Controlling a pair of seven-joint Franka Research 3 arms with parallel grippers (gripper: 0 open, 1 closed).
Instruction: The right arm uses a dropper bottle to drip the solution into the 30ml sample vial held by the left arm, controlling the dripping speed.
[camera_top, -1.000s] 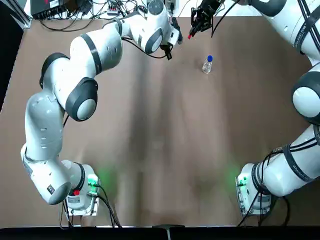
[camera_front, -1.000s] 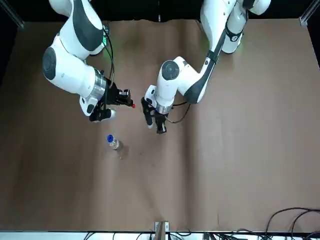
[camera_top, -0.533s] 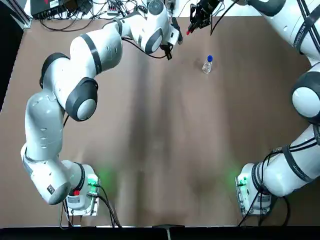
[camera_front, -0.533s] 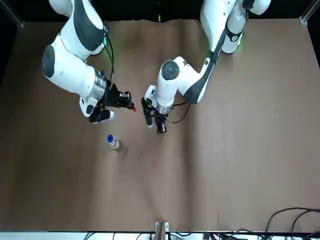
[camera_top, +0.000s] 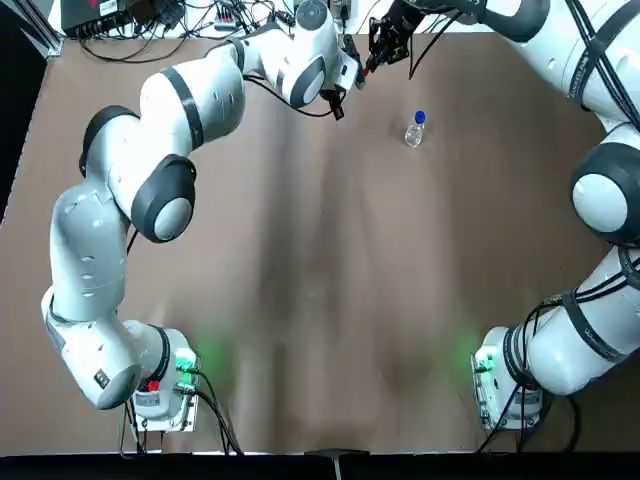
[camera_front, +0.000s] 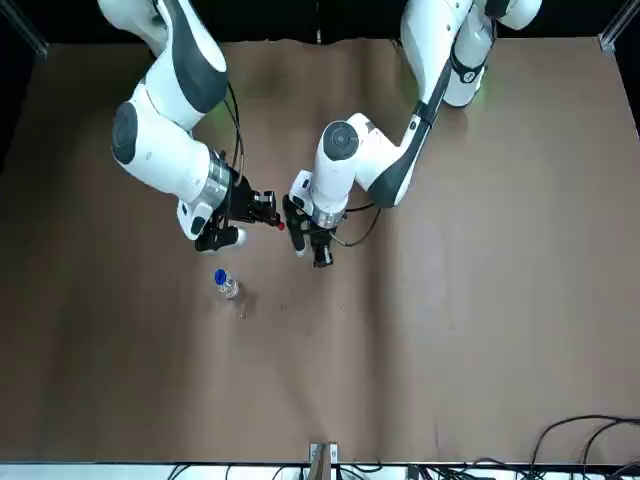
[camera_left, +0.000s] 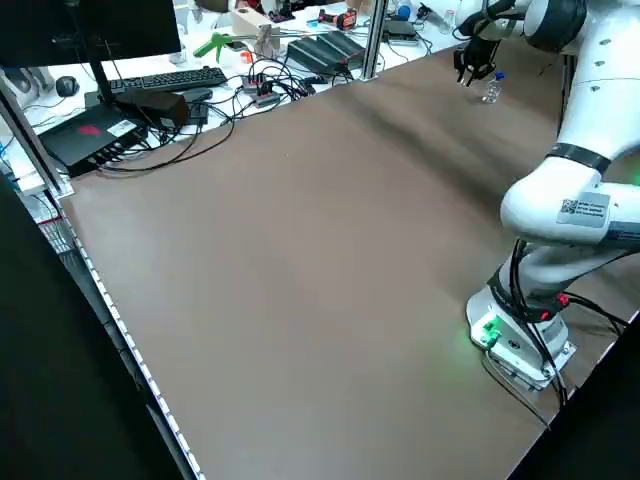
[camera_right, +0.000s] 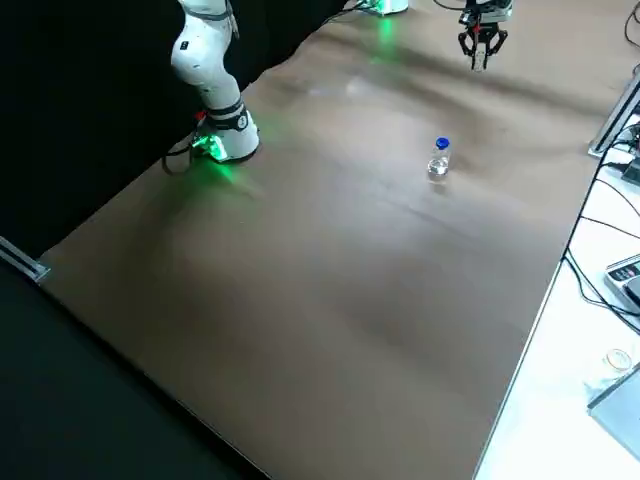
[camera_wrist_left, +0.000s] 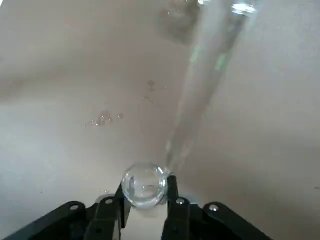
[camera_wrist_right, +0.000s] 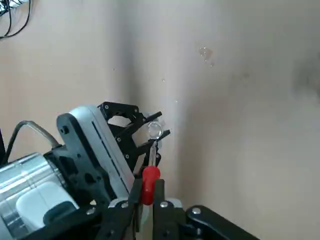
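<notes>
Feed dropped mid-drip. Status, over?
Left gripper shut on vial. Right gripper shut on red dropper, tip at vial mouth. Bottle stands apart on table.

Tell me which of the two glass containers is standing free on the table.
The blue-capped bottle: it stands alone on the table, while the clear vial is gripped in the left pincer.
</notes>
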